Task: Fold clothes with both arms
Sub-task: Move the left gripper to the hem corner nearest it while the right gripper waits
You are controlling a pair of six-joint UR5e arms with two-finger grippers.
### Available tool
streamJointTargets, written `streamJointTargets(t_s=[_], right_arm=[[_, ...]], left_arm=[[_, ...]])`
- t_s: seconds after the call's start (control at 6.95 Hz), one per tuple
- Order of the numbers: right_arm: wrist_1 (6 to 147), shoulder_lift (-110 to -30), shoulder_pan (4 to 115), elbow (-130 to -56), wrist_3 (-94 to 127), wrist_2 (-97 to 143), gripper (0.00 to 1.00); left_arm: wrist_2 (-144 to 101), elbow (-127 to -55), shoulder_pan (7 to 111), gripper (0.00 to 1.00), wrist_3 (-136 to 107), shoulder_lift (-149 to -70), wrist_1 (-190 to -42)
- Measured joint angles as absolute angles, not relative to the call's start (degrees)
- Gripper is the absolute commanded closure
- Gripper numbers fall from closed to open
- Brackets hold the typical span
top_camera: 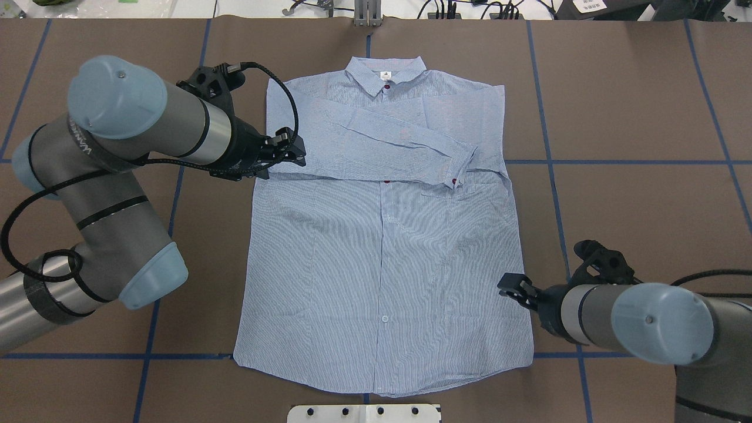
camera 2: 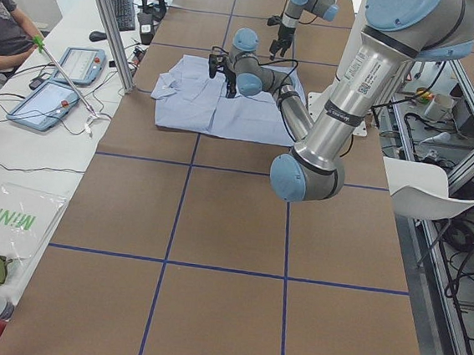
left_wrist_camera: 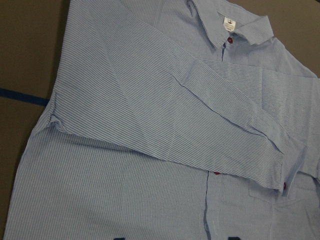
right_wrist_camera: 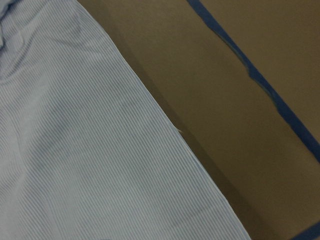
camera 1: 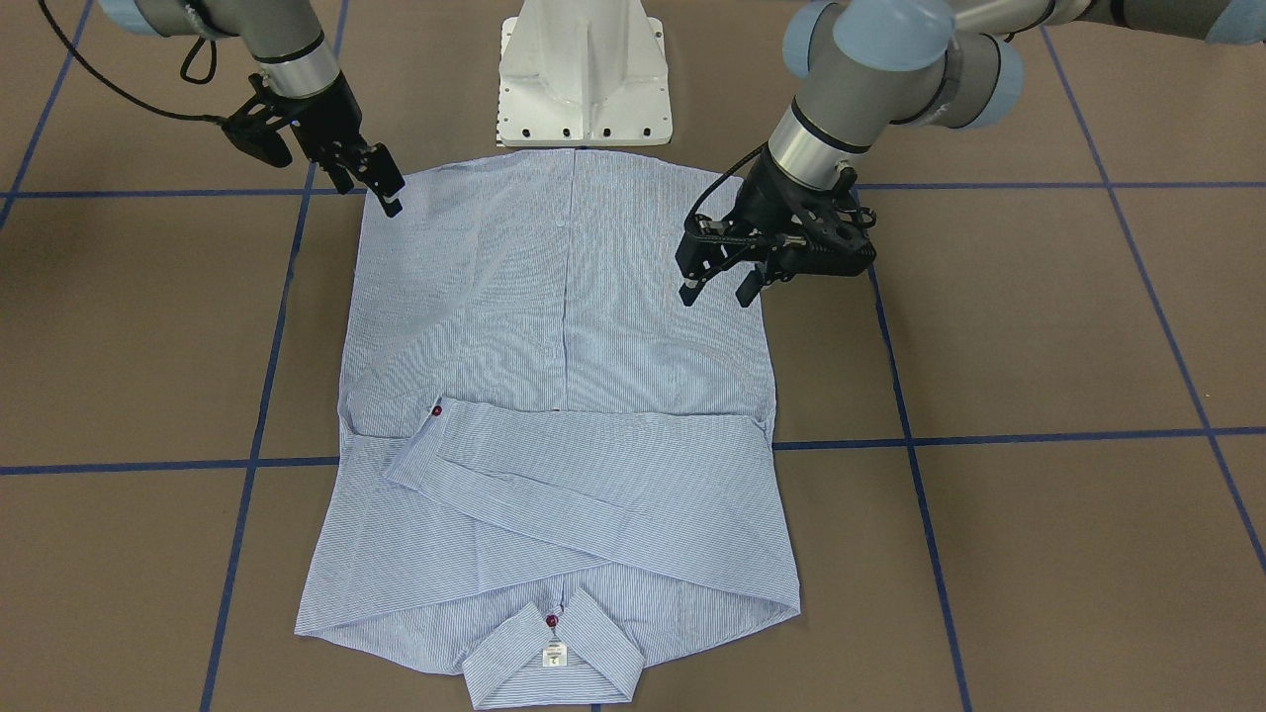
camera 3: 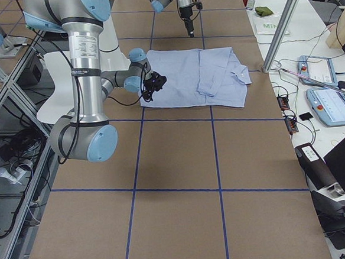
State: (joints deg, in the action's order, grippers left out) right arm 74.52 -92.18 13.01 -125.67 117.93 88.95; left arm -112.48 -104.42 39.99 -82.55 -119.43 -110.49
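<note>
The light blue pinstriped shirt (camera 1: 564, 326) lies flat and face up on the brown table, collar (top_camera: 385, 73) at the far side from the robot, hem near the base. Both sleeves are folded across the chest, one cuff (top_camera: 461, 167) lying near the chest pocket. My left gripper (camera 1: 719, 291) is open and empty, hovering well above the shirt's side edge below the folded sleeve; it also shows in the overhead view (top_camera: 289, 151). My right gripper (camera 1: 371, 193) appears open and empty at the shirt's other side edge near the hem corner (top_camera: 510, 286). The shirt fills the left wrist view (left_wrist_camera: 150, 125).
The white pedestal base (camera 1: 584, 79) stands just behind the hem. Blue tape lines (camera 1: 989, 440) grid the brown table. A side bench with tablets (camera 2: 47, 100) and a seated person (camera 2: 4, 25) lies beyond the table's far edge.
</note>
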Motion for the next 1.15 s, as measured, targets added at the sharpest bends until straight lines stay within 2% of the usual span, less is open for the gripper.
streamJointTargets(t_s=[0.29, 0.86, 1.15], right_arm=[[82.2, -92.3, 6.4, -127.3, 121.8, 84.0, 0.14], [83.5, -91.4, 4.3, -124.6, 124.0, 83.4, 0.18], [83.4, -90.4, 4.0, -123.5, 124.0, 83.4, 0.30]], left_arm=[[-112.4, -104.3, 40.0, 0.23, -82.6, -118.3, -110.8], [-112.2, -104.1, 39.7, 0.23, -82.5, -117.4, -111.2], [-112.2, -104.0, 39.6, 0.23, -82.5, -117.3, -111.2]])
